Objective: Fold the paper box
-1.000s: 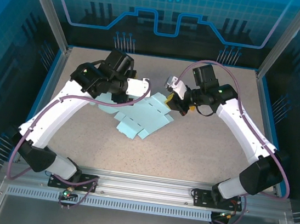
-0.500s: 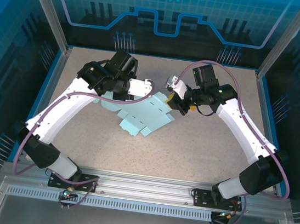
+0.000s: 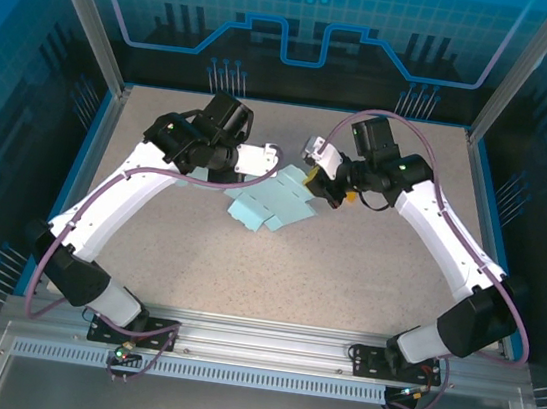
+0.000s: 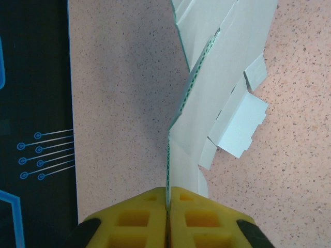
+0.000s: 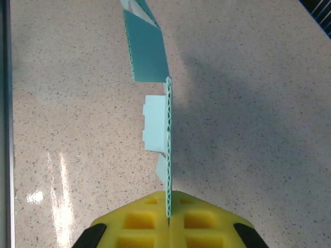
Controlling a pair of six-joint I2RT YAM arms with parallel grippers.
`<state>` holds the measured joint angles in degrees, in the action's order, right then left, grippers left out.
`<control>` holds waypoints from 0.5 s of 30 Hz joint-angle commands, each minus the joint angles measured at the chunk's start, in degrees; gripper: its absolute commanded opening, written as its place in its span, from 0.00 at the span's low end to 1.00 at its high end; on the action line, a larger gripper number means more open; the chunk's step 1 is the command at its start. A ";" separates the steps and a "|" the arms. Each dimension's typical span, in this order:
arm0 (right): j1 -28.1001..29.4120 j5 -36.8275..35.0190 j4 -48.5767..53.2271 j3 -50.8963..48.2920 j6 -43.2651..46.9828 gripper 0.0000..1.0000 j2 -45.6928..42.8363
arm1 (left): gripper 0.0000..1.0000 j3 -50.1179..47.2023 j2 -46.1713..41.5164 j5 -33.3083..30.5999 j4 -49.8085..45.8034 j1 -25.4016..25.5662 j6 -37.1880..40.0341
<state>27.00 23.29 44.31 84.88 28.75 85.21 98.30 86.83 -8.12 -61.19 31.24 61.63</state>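
The paper box (image 3: pixel 271 204) is a pale light-blue die-cut card sheet, held between both arms at the middle back of the table. My left gripper (image 3: pixel 272 154) is shut on its left edge; in the left wrist view the yellow pads (image 4: pixel 139 217) pinch the sheet (image 4: pixel 217 98) edge-on, with flaps spreading up and right. My right gripper (image 3: pixel 314 180) is shut on the sheet's right edge. There the card (image 5: pixel 155 126) stands edge-on between the yellow pads (image 5: pixel 201 219), with a notched tab and a further flap beyond.
The speckled beige table (image 3: pixel 345 274) is bordered by blue rails and aluminium frame posts (image 3: pixel 95 30). A dark panel with blue lines (image 4: pixel 31 103) lies past the table's left edge. Purple cables run along both arms.
My left gripper has closed onto the sheet's left edge. The sheet now looks narrower and more tilted than a second ago. The right gripper has stayed shut on its edge.
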 commanded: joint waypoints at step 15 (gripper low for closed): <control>-8.56 -5.81 -4.50 5.87 -21.57 0.75 -7.82 | 0.00 -8.01 -13.99 9.77 5.58 -2.00 -25.46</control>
<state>21.91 15.33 41.85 89.36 14.39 80.64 91.68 75.75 -3.88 -57.52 30.24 45.87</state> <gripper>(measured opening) 0.745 0.071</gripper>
